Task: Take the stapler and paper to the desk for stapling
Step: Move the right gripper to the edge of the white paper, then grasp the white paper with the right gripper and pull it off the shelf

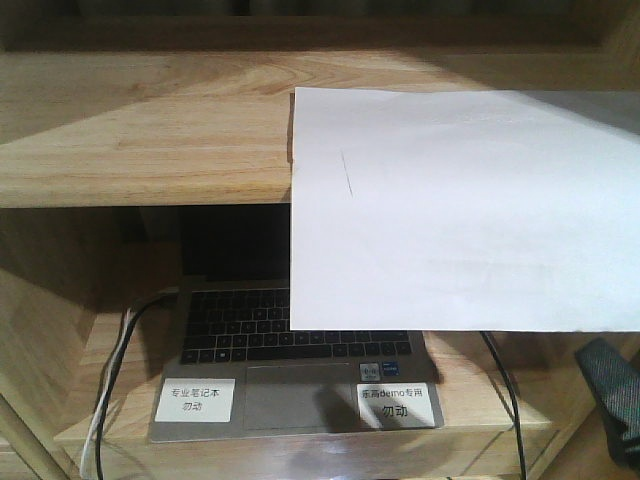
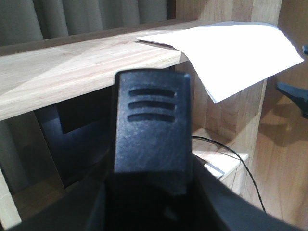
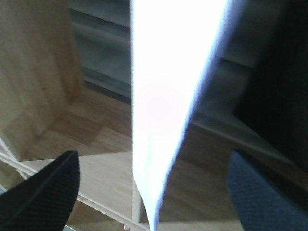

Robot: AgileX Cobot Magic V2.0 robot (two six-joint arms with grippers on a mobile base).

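Our right gripper (image 3: 154, 192) is wide open, holding nothing, straddling the light, floppy paper (image 3: 163, 96) mid-frame, so we'd gently pinch its overhanging edge.

The paper (image 1: 460, 210) runs off the right edge and hides the upper right part of the laptop (image 1: 240, 330); in the right wrist view it is blurred white glare. The right gripper (image 3: 154, 192) shows only two fingers cut by the frame. Of the stapler (image 2: 150, 127) just one ridged black end shows, the rest buried in the left gripper (image 2: 151, 192)
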